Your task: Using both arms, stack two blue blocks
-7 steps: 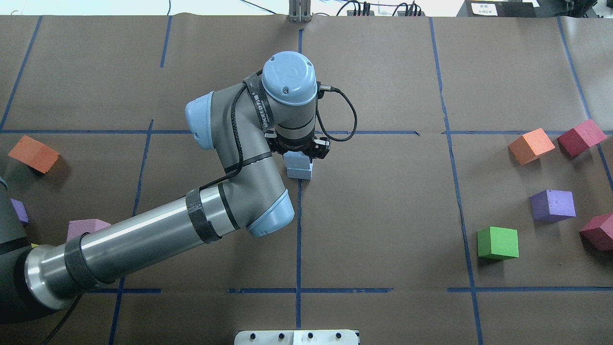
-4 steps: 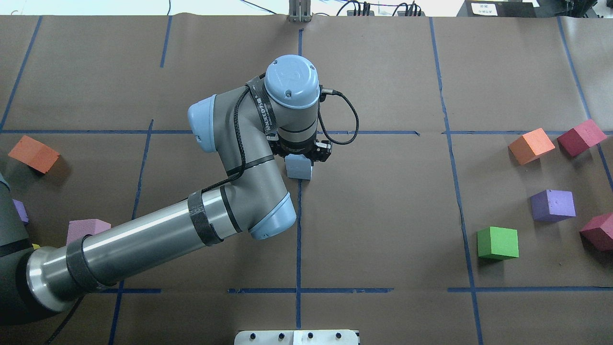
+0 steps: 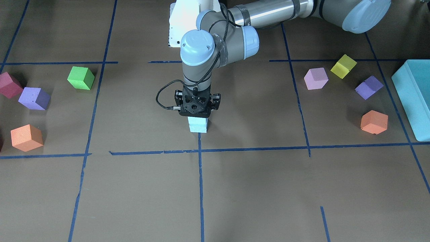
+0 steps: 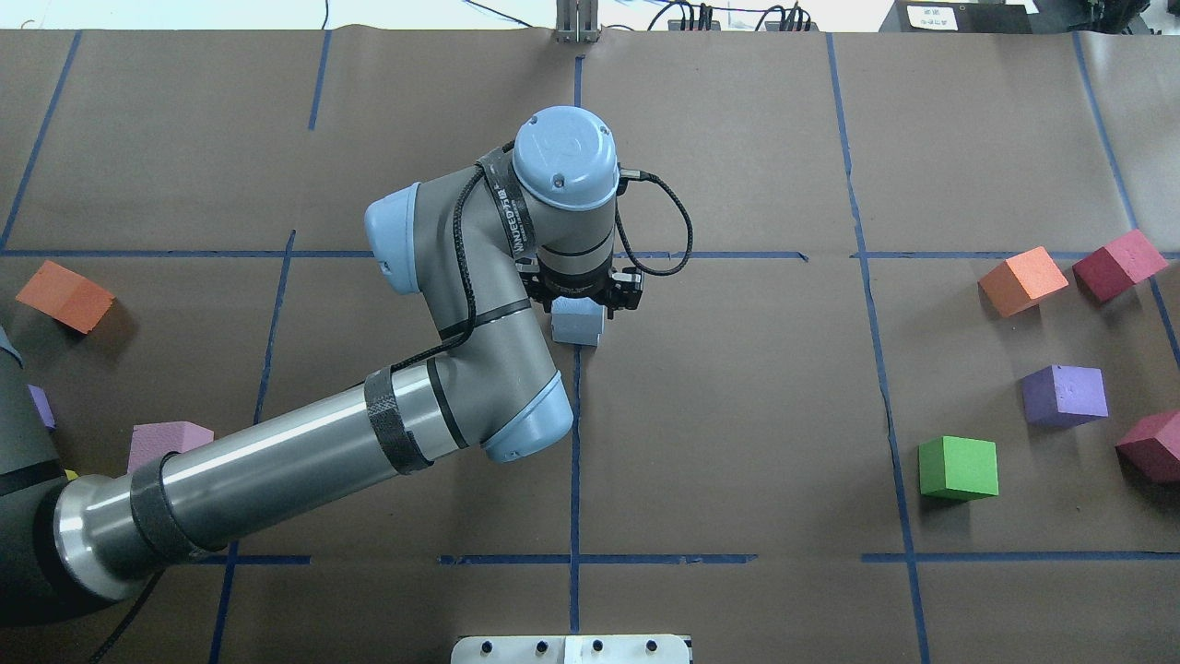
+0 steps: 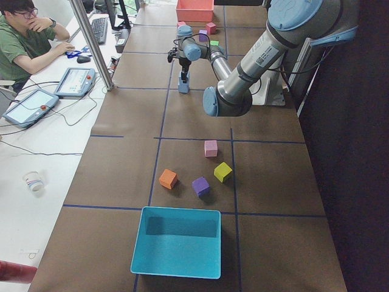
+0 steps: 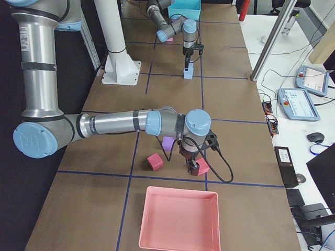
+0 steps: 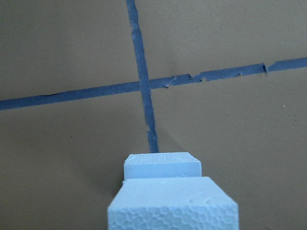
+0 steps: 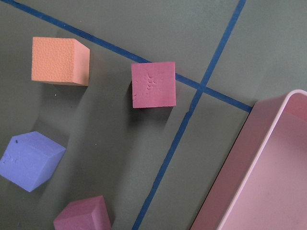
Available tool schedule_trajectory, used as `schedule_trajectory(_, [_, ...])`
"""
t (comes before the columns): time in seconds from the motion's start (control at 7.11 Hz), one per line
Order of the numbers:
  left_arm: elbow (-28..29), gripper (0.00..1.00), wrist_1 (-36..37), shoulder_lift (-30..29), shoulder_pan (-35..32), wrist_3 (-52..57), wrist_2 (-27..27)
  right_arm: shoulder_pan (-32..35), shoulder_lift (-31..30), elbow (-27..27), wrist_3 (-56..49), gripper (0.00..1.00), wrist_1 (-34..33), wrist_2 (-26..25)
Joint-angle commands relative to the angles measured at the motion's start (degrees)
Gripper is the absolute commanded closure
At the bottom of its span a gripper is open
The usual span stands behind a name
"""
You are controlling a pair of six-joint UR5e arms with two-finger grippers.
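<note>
Two pale blue blocks stand stacked at the table's centre, beside the tape cross: the upper block (image 3: 198,121) sits on the lower block (image 3: 198,129). In the overhead view the stack (image 4: 578,324) shows just below the wrist. My left gripper (image 3: 197,114) stands straight over the stack, around the upper block; its fingertips are hidden. The left wrist view has the upper block (image 7: 172,205) close and the lower block (image 7: 162,166) under it. My right gripper (image 6: 193,167) hangs low over a maroon cube (image 6: 202,168) at the table's right end; I cannot tell whether it is open.
Orange (image 4: 1023,280), maroon (image 4: 1118,264), purple (image 4: 1065,395) and green (image 4: 959,468) cubes lie at the right. Pink (image 3: 316,78), yellow (image 3: 343,66), purple (image 3: 369,87) and orange (image 3: 374,121) cubes and a teal box (image 3: 415,97) lie at my left. A pink tray (image 6: 178,219) is by the right arm.
The left wrist has shifted slightly to the right over the stack. The blue blocks look more closely lined up than a second ago.
</note>
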Motion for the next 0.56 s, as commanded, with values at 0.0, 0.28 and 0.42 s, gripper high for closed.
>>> schedule_trajectory(0.0, [-0.3,0.0,0.1,-0.6,0.0,-1.3,0.0,0.0,0.0,0.0,0.0,0.01,-0.1,0.0])
schedule_trajectory(0.28, [-5.4,0.0,6.1,-1.2,-2.2,-1.0,-0.9,0.0,0.0,-0.2,0.0,0.01,0.0,0.0])
schedule_trajectory(0.42, [-9.6,0.0,9.7,-0.3,-5.2,-0.5,-5.1,0.0,0.0,-0.2,0.0,0.01,-0.1,0.1])
